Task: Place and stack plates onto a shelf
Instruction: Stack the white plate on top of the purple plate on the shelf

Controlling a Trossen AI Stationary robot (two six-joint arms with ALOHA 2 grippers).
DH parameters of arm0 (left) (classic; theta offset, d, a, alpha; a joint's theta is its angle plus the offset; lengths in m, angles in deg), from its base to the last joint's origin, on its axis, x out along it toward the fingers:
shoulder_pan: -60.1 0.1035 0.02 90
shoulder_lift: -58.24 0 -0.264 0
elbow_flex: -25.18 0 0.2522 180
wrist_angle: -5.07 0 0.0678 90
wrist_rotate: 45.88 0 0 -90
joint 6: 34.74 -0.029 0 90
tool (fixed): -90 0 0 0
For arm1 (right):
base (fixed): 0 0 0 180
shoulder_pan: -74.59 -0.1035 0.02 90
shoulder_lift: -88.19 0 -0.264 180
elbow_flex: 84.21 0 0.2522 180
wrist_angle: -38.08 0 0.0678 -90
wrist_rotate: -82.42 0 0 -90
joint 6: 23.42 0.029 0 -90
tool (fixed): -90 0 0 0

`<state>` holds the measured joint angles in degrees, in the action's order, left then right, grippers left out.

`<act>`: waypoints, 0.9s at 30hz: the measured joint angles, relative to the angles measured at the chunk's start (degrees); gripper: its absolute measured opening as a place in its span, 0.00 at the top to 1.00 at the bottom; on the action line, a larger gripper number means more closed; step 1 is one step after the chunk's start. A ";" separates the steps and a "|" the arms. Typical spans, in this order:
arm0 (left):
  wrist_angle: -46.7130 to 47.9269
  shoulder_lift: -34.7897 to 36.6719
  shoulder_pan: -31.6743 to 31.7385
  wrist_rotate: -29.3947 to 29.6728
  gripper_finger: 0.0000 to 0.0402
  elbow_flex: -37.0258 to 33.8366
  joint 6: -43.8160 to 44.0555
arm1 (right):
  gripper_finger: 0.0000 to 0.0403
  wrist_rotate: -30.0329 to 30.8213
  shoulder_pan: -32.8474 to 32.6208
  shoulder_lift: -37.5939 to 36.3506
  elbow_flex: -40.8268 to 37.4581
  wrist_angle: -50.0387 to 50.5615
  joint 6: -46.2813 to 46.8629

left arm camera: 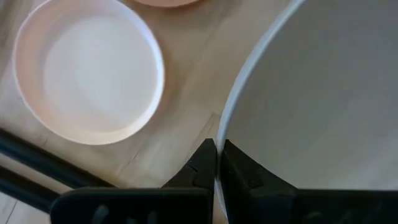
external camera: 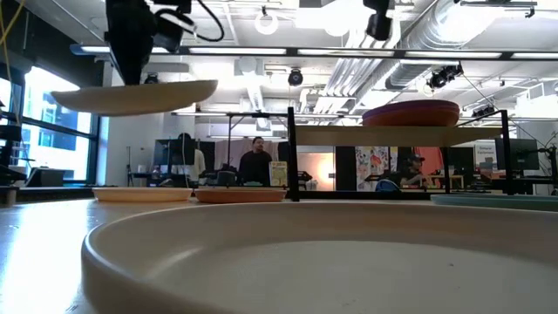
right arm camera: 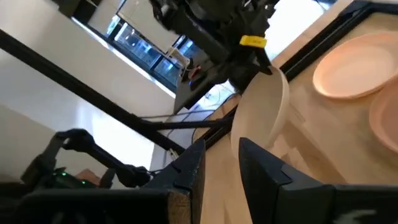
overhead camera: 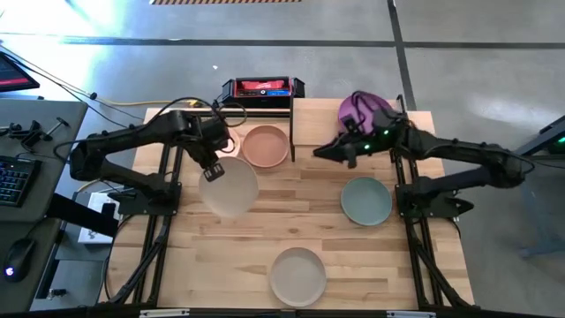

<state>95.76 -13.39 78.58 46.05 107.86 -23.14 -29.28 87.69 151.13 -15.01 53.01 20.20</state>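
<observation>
My left gripper point(overhead camera: 214, 169) is shut on a cream plate point(overhead camera: 231, 189), held above the table's left half; the low view shows the cream plate point(external camera: 135, 96) level in the air. A peach plate point(overhead camera: 266, 146) and a pale cream plate point(left arm camera: 90, 68) lie on the table beneath and beside it. A sage green plate point(overhead camera: 365, 200) and an off-white plate point(overhead camera: 297, 276) also lie on the table. The shelf point(external camera: 401, 136) at the far right carries stacked plates with a purple plate point(overhead camera: 362, 108) on top. My right gripper point(overhead camera: 320, 153) hovers open near the shelf, holding nothing. My left gripper pinches the cream plate's rim point(left arm camera: 219, 140) between its two fingers, one finger on the inner side of the rim and one on the outer. The fingers come from above, pointing down. The plate hangs about level to one side of the fingers, lifted clear of the table.
A black-and-red box point(overhead camera: 262, 87) sits beyond the table's far edge. Thin black frame bars point(overhead camera: 291, 115) stand between the peach plate and the shelf. People stand in the room behind point(external camera: 255, 161).
</observation>
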 joint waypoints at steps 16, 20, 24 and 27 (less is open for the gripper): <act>-0.09 -0.02 -13.80 -0.06 1.00 0.00 12.52 | 0.72 14.58 -13.67 13.01 0.00 -3.04 18.02; -0.07 -0.37 -16.23 -0.35 1.00 0.00 17.41 | 0.72 17.80 -17.16 16.95 0.00 -3.73 22.07; -0.22 -1.07 -18.16 -1.74 1.00 0.00 21.53 | 0.72 20.62 -20.16 20.45 0.00 -7.25 23.47; -0.28 -2.26 -19.59 -2.43 1.00 0.00 24.17 | 0.72 22.82 -21.81 22.54 0.06 -10.76 24.28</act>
<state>95.48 -15.65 58.98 43.62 107.86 1.03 -6.46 65.87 173.68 -14.96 42.24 44.48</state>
